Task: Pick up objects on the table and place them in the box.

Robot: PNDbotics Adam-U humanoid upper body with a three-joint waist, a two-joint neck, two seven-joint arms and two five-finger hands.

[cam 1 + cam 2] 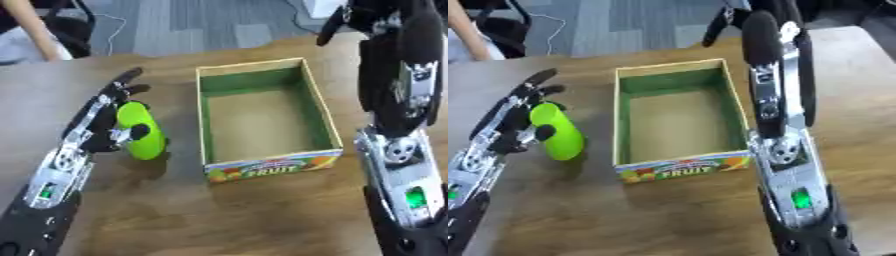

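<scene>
The left hand (112,117) is open round a lime-green cylinder (142,131), left of the fruit box (267,167) (interior bare). The right hand (767,75) is raised beside the box, its finger pose unclear.

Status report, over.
Left hand open at green cylinder, left of box. Box empty. Right hand raised beside box, fingers unclear. Path clear.

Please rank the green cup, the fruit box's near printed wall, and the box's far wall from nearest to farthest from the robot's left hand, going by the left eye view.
From the left hand:
1. Green cup: at the hand itself, left of the box.
2. Near printed wall of the fruit box: to the hand's right, toward the robot.
3. Far wall: to the right and farther back.
</scene>
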